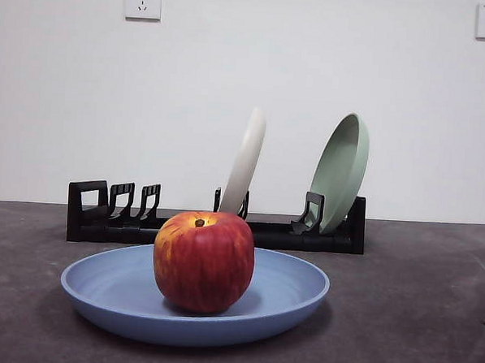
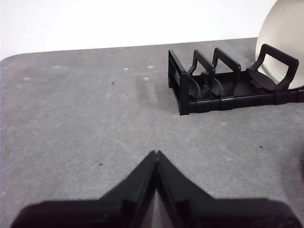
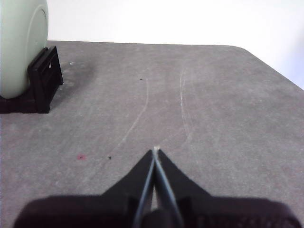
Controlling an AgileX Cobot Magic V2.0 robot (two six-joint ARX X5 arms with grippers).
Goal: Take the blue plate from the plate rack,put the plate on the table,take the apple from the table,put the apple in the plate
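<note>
I read the job as finished: the apple point(image 1: 203, 261) sits upright in the middle of the blue plate point(image 1: 123, 287), low centre of the front view, the plate flat on the surface point(image 1: 414, 321) ahead of the plate rack point(image 1: 86, 210). The rack keeps a cream plate point(image 1: 245, 159) and a green plate point(image 1: 341, 170) leaning in its slots. My left pincer point(image 2: 156, 154) and right pincer point(image 3: 156, 151) both have jaws pressed together, empty, over bare surface, parked clear.
</note>
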